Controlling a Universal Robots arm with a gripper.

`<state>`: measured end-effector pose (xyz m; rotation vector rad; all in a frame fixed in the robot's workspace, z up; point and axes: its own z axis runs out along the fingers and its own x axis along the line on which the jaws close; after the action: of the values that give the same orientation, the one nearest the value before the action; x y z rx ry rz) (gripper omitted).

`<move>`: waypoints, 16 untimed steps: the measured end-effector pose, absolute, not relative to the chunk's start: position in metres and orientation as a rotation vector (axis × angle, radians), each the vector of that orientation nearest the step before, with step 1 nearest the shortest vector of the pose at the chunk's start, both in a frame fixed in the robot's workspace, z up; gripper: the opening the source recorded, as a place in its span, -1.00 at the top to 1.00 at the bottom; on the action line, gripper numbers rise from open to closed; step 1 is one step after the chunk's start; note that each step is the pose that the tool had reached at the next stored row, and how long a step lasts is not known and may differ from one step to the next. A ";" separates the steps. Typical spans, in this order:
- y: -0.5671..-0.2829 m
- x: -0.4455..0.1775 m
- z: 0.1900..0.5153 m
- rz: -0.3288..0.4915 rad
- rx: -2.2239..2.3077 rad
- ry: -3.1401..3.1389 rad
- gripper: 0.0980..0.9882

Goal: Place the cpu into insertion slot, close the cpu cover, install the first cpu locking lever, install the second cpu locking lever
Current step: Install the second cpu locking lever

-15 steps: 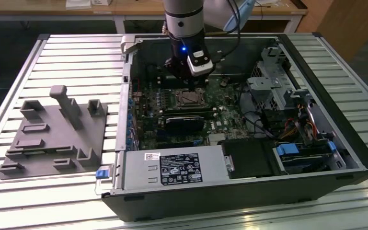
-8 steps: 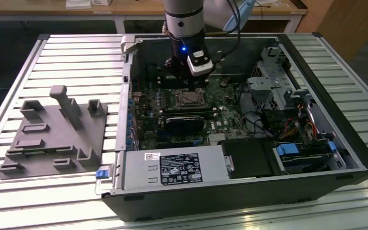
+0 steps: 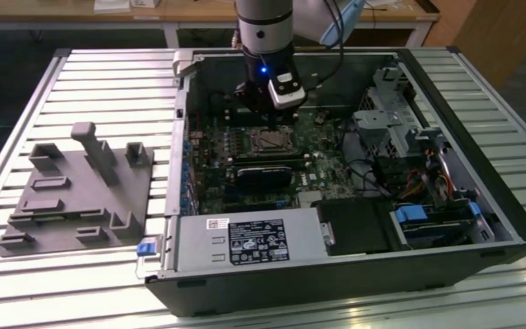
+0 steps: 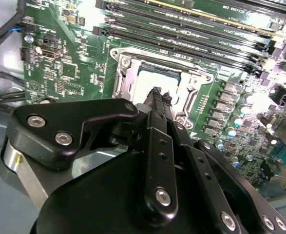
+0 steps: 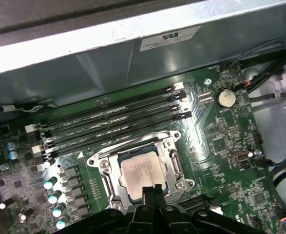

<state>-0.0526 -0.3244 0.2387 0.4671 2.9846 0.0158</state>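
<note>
The arm is reaching down into the open computer case (image 3: 482, 226) on the slatted table (image 3: 107, 89), and its gripper (image 3: 265, 115) is hanging just above the motherboard (image 3: 314, 175), at the far edge of the insertion slot (image 3: 268, 140) as the exterior view shows it.

In both wrist views the cpu (image 5: 142, 174) is already lying flat in the slot, its pale metal top facing up and square to the socket rim. The cpu cover (image 5: 108, 170) — the silver frame with the cut-out centre — appears to be lying down around the chip, though whether it is fully seated and whether either locking lever is hooked is hard to tell from these angles.

The gripper's fingers (image 4: 157, 97) are drawn together to a narrow black tip with no gap showing between them, and they are gripping nothing. In the second wrist view that tip (image 4: 157, 95) is sitting directly over the near edge of the chip (image 4: 145, 83), apparently just above it; contact cannot be confirmed. So the socket is lying straight below the tool, not off to a side, and the long black memory slots (image 5: 113, 119) are running parallel just beyond the socket's far edge.

A white label (image 5: 169, 38) on the case wall and a larger printed label on the power supply (image 3: 244, 241) are carrying text — none of it can be made out here.
</note>
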 end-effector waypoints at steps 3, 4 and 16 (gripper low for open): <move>-0.326 -0.051 0.239 0.013 0.468 2.993 0.98; -0.327 -0.051 0.239 0.014 0.468 2.994 0.98; -0.345 -0.051 0.238 0.013 0.469 2.997 0.98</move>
<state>-0.0506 -0.3448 0.2384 0.4688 2.9970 0.0130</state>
